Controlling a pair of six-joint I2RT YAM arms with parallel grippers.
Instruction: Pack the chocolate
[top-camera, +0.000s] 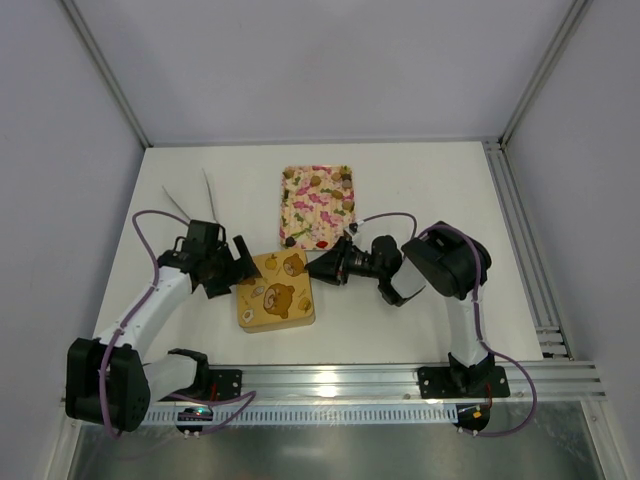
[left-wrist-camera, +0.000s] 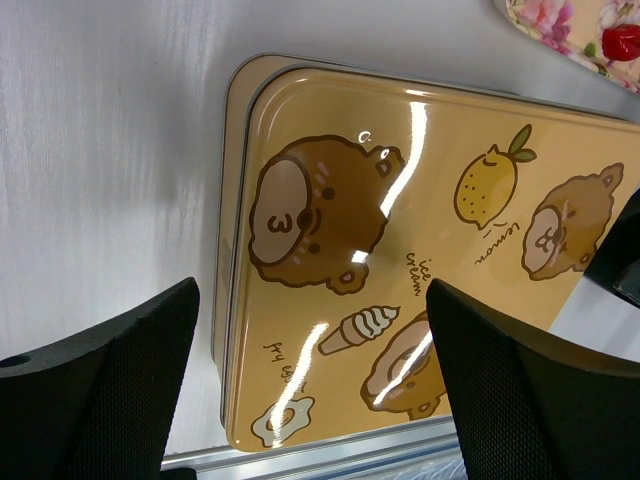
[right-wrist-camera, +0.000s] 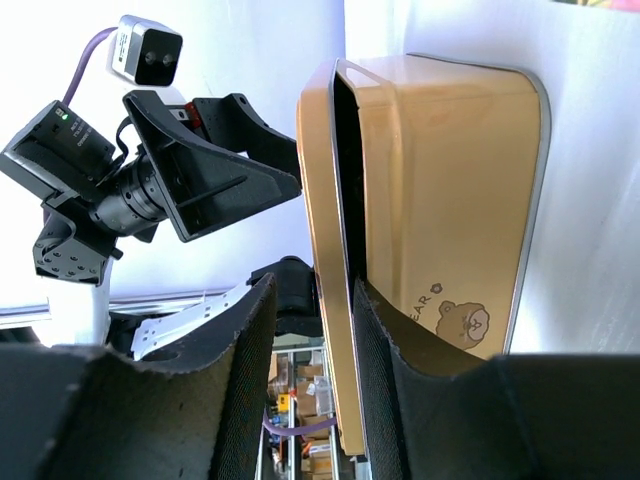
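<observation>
The gold square box (top-camera: 262, 318) sits mid-table with its gold bear-print lid (top-camera: 275, 290) on top. The chocolate is hidden under the lid. In the right wrist view the lid (right-wrist-camera: 320, 200) stands slightly off the box wall (right-wrist-camera: 450, 200), with a dark gap between them. My right gripper (right-wrist-camera: 315, 390) straddles the lid's rim, one finger (right-wrist-camera: 385, 380) at the gap and the other (right-wrist-camera: 245, 390) a little clear of the lid. It shows at the box's right far corner (top-camera: 318, 266). My left gripper (left-wrist-camera: 315, 400) is wide open over the lid (left-wrist-camera: 400, 200), at the box's left side (top-camera: 240, 262).
The pink floral tray (top-camera: 317, 206) lies just behind the box and clear of the right gripper; its corner shows in the left wrist view (left-wrist-camera: 570, 25). White sheets (top-camera: 190, 198) lie at the back left. A metal rail (top-camera: 350, 380) runs along the near edge.
</observation>
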